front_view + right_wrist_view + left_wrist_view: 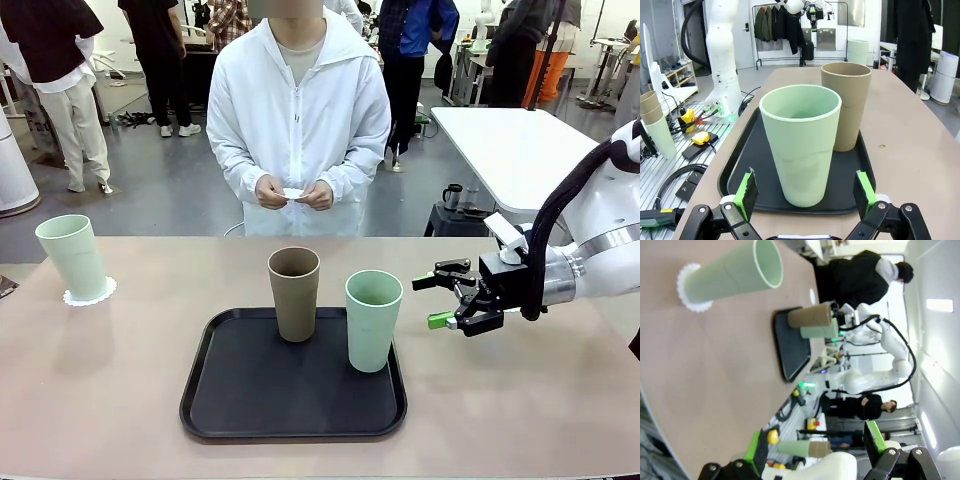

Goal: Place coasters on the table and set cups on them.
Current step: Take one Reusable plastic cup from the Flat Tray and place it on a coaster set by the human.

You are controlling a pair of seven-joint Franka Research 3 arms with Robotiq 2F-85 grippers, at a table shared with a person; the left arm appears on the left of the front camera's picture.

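The left jaws are gaping wide; one mint cup (72, 258) is sitting on a coaster (92, 293) at the surface's (100, 400) left. The brown cup (294, 293) and second mint cup (373, 320) are standing on the tray (250, 400), with the right jaws standing wide just beside, apparently not touching.

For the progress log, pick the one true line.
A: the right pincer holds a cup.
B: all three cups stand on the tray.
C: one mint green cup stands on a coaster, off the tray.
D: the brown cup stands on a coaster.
C: the far-left mint green cup stands on a white coaster, while the brown cup and the other green cup stand on the black tray.
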